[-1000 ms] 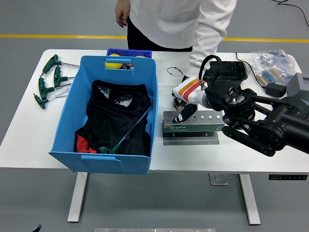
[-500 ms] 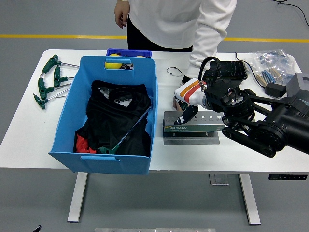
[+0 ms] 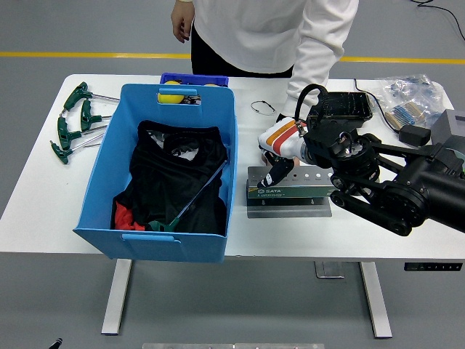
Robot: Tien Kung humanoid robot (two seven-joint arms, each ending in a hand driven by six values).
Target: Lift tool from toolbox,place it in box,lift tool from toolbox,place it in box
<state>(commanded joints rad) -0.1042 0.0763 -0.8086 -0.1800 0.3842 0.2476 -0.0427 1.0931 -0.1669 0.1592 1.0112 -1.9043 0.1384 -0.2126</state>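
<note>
Green-handled tool (image 3: 190, 203), its thin metal shaft running diagonally, is lying on dark clothing inside the box (image 3: 102, 174), a blue plastic bin that is sitting upright on the table's left half. The toolbox (image 3: 290, 190), a low grey-and-green metal rack whose top row of holes is facing upward, is resting flat on a grey base plate just right of the box, near the table's front edge.

The robot's right arm (image 3: 392, 185) is black, built of bulky jointed blocks, with a boxy module on top and a looping black cable. Its hand (image 3: 280, 149) wears a white glove with orange and red stripes, fingertips seemingly dark. The person (image 3: 269, 33) wears a white long-sleeved top.
</note>
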